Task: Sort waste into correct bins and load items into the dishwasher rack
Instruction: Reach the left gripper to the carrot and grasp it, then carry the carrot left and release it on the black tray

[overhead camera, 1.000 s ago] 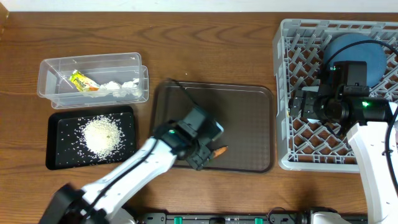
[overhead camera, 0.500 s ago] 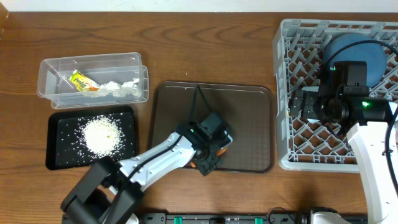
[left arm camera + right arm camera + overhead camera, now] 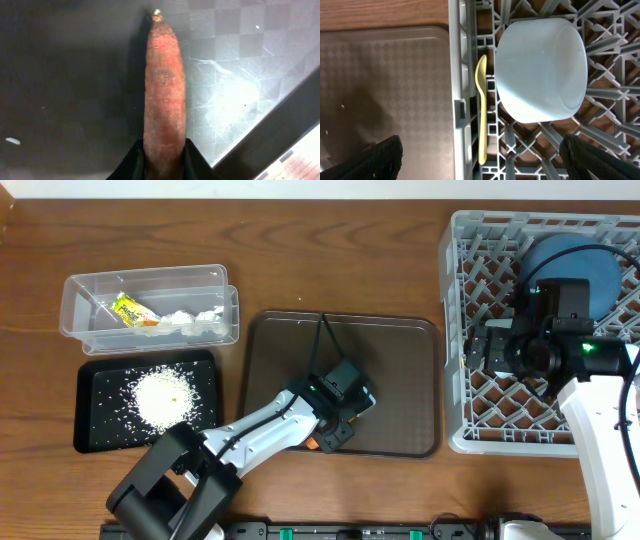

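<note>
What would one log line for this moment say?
left gripper: shut on carrot piece, over brown tray | right gripper: open, above dishwasher rack, spoon below

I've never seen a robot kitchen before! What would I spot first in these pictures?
Probably the small orange carrot piece, huge in the left wrist view, pinched by the left gripper at the brown plastic serving tray. Then the mound of white rice crumbs in the shallow black tray on the left, and the big grey lattice rack on the right.

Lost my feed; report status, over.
Left gripper shut on carrot piece, at brown tray. Right gripper open above dishwasher rack, holding nothing. No obstruction seen.
</note>
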Controlling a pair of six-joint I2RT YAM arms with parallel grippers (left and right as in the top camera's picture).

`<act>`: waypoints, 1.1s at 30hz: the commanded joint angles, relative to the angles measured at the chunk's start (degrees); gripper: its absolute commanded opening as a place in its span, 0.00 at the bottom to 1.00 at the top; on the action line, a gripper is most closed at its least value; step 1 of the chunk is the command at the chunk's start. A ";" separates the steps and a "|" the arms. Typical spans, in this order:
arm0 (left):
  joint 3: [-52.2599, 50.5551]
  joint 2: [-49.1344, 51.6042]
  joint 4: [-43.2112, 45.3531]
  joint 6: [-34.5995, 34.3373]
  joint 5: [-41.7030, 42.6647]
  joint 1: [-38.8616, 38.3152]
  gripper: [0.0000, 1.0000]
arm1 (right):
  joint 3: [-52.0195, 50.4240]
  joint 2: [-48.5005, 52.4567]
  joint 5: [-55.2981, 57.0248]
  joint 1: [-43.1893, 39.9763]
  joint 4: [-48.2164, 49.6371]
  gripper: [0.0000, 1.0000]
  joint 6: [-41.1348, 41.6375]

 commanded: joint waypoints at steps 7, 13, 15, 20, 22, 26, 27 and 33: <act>-0.46 -0.59 -0.37 -0.68 -10.71 0.07 0.06 | 0.63 0.04 0.59 -0.46 -0.28 0.99 -0.61; -0.44 -7.63 -0.76 -5.90 -15.28 5.44 0.06 | 0.63 0.04 0.59 -0.46 -0.28 0.99 -0.61; -0.44 -10.51 -0.81 -7.28 -15.26 9.16 0.06 | 0.63 0.04 0.61 -0.46 -0.37 0.99 -0.61; -0.46 -17.35 -1.20 -13.38 -15.26 23.67 0.06 | 0.63 0.04 0.59 -0.46 -0.44 0.99 -0.61; -0.46 -18.71 -1.53 -15.78 -15.23 29.55 0.06 | 0.63 0.04 0.61 -0.46 -0.44 0.99 -0.63; -0.46 -19.45 -1.88 -21.24 -15.02 41.83 0.07 | 0.63 0.04 0.59 -0.46 -0.48 0.99 -0.61; -0.46 -19.43 -2.08 -22.84 -15.02 44.89 0.07 | 0.63 0.04 0.59 -0.46 -0.50 0.99 -0.61; -0.46 -19.23 -2.51 -30.29 -15.02 58.49 0.07 | 0.63 0.04 0.61 -0.46 -0.61 0.99 -0.63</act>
